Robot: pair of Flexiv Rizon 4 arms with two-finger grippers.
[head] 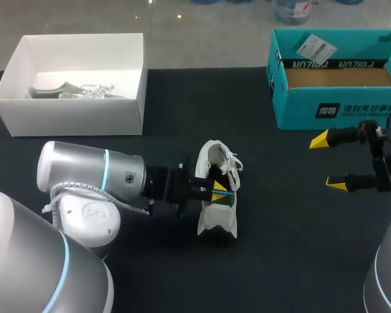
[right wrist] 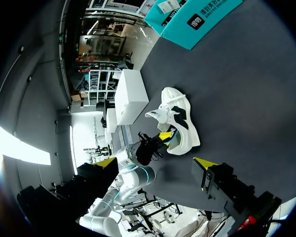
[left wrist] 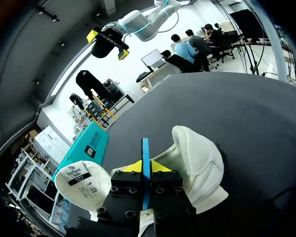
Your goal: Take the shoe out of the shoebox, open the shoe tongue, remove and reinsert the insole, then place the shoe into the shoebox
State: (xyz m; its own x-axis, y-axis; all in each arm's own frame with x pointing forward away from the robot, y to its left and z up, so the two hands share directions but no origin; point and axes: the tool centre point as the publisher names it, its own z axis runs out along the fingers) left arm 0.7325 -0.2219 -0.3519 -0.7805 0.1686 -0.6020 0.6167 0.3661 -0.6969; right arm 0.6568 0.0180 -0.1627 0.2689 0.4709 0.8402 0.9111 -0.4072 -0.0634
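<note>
White shoe (head: 219, 218) sits mid-table between white box (head: 72, 114) and teal box (head: 339, 109), left gripper (head: 217, 188) clamped on thin blue insole (left wrist: 145, 150) in its opening, right gripper (head: 328, 162) spread apart, empty; insole looks light, floppy, so pinch its heel edge.

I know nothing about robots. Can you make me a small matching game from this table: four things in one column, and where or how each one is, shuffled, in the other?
Things
1. white box
2. teal box
3. left hand
4. right hand

Places or states
A. open, holding nothing
B. shut on a blue insole at the white shoe in the middle of the table
C. at the far left, with another shoe inside
D. at the far right of the table

Pairs: 1-C, 2-D, 3-B, 4-A
</note>
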